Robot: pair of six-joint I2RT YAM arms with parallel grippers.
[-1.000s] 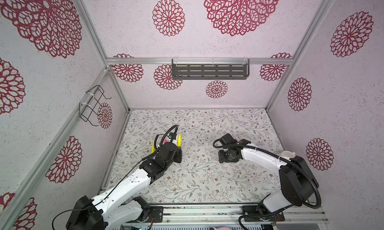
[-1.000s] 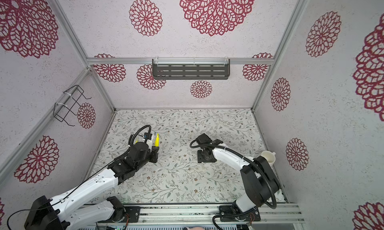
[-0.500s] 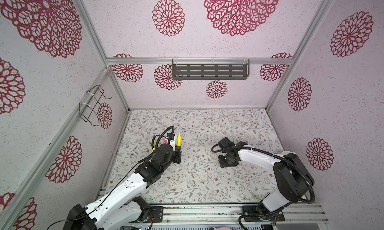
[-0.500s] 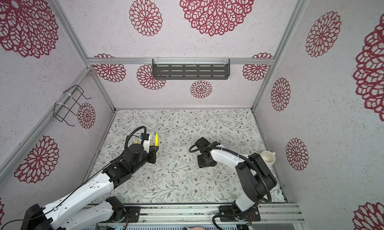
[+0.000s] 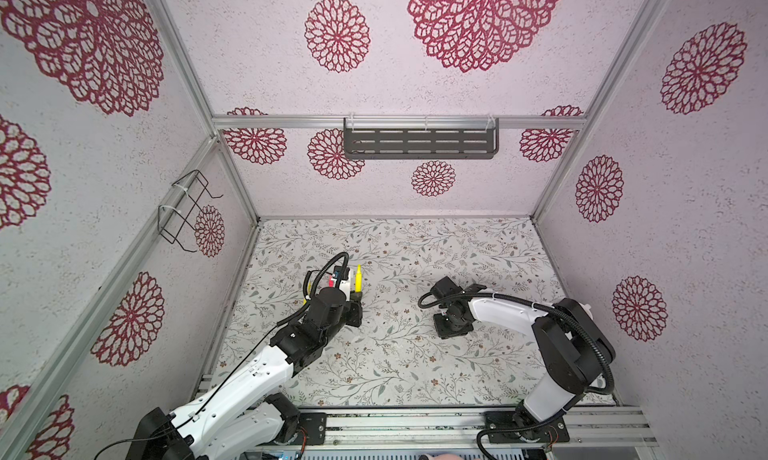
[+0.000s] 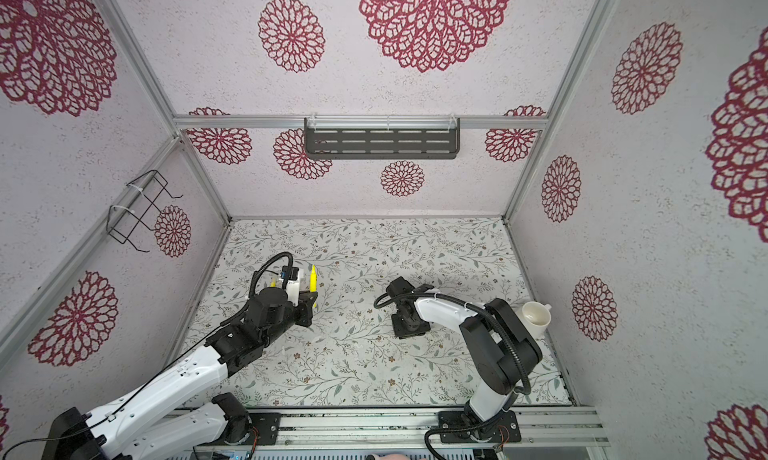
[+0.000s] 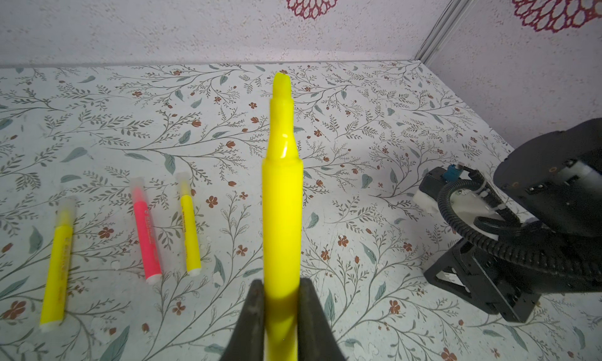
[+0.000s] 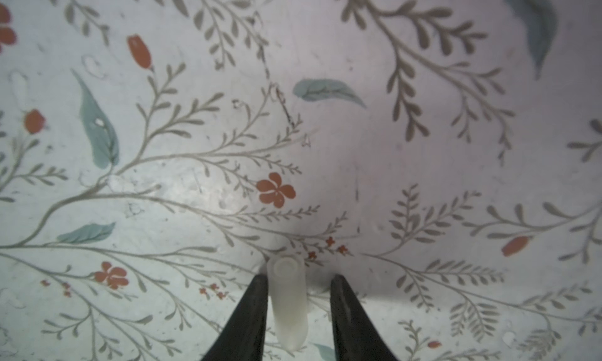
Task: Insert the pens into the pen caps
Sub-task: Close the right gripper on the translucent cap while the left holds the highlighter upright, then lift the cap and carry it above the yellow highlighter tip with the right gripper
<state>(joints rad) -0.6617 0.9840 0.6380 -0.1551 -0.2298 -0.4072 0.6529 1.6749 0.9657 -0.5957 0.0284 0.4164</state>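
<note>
Both top views: bright, even, diffuse light, sharp throughout, shadows faint. Left wrist view: the yellow pen (image 7: 281,219) shows a small glare spot below its tip; the red-pink pen (image 7: 147,235) beyond is slightly soft. Right wrist view: dimmer, a broad shadow on the desk (image 8: 358,154), fingers (image 8: 250,317) blurred.

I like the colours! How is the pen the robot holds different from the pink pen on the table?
The held pen is yellow; the pink pen is pink-red. The held pen is clamped in the left gripper, off the table; the pink pen lies flat on it. The held pen's tip is bare; the pink pen's tip seems to wear a clear cap. Both are thin sticks.
</note>
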